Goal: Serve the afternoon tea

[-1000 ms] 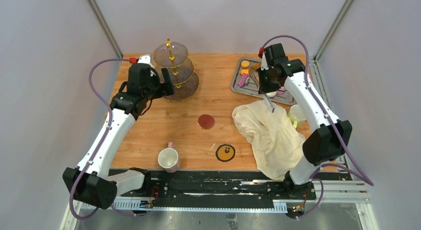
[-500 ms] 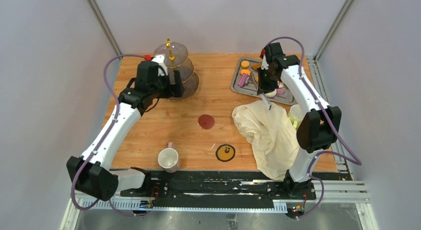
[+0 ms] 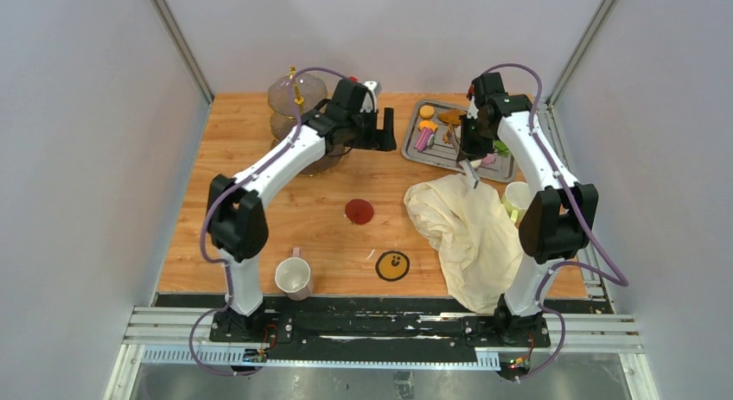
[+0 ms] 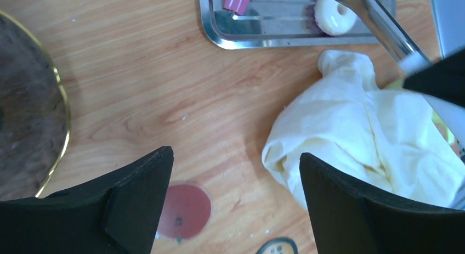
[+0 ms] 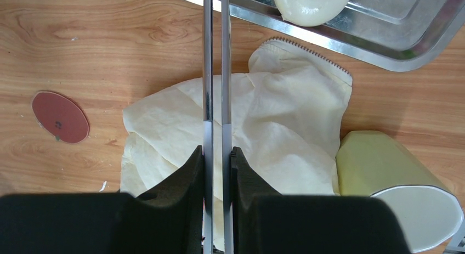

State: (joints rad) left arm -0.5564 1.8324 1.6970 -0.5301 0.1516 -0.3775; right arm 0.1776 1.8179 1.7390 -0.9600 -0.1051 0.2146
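The right gripper (image 5: 217, 151) is pinched almost closed on a pair of slim steel tongs (image 5: 208, 73), whose 2 blades are pressed together above the near rim of the rectangular steel tray (image 5: 351, 47). The white ring donut (image 5: 312, 1) lies in that tray with the small colourful cakes (image 3: 424, 134). No cake shows on the 3-tier smoky glass stand (image 3: 290, 93) at the far left. The left gripper (image 4: 234, 155) hovers over bare wood between stand and tray, jaws spread wide and holding nothing. A pale mug with a pink handle (image 3: 292, 277) stands near the front edge. A pale yellow-green mug (image 5: 395, 188) sits just beside the crumpled cream cloth (image 5: 263, 133).

As I judge it, the tongs could slip or twist in so narrow a pinch, and the smooth donut could roll out of the blades. The cloth lies against the tray rim, so a low pass might snag it and nudge the mug. The left arm crosses right in front of the stand, so a careless swing could knock the glass tiers.
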